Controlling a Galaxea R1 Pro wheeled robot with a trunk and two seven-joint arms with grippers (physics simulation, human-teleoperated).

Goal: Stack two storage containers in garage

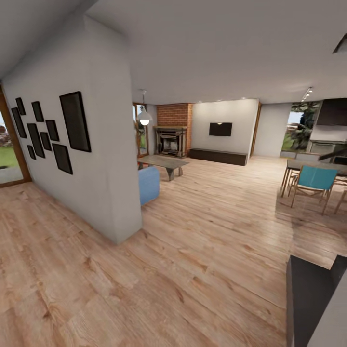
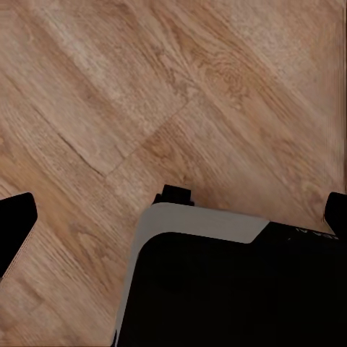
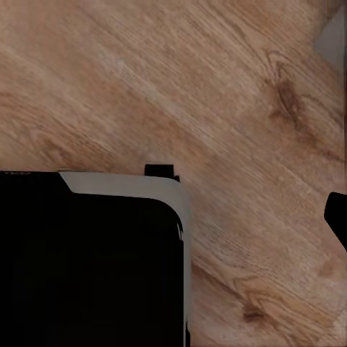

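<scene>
The two storage containers are out of view. Past the end of a white partition wall (image 1: 103,159) lies the living room, with a blue sofa corner (image 1: 149,184), a low coffee table (image 1: 164,162) and a white pendant lamp (image 1: 144,118). In the left wrist view my left gripper (image 2: 173,217) hangs open over the light wood floor (image 2: 108,94), its dark fingertips (image 2: 14,231) at both edges and nothing between them. My right gripper (image 3: 173,217) looks open too, with one fingertip (image 3: 337,217) at the frame edge. Under each wrist sits my dark base (image 2: 224,289).
Black picture frames (image 1: 74,121) hang on the partition wall. A brick fireplace (image 1: 172,130) and a wall TV (image 1: 220,129) stand at the far end. A dining table with a teal chair (image 1: 314,180) is at the right. A dark cabinet (image 1: 311,299) fills the lower right corner.
</scene>
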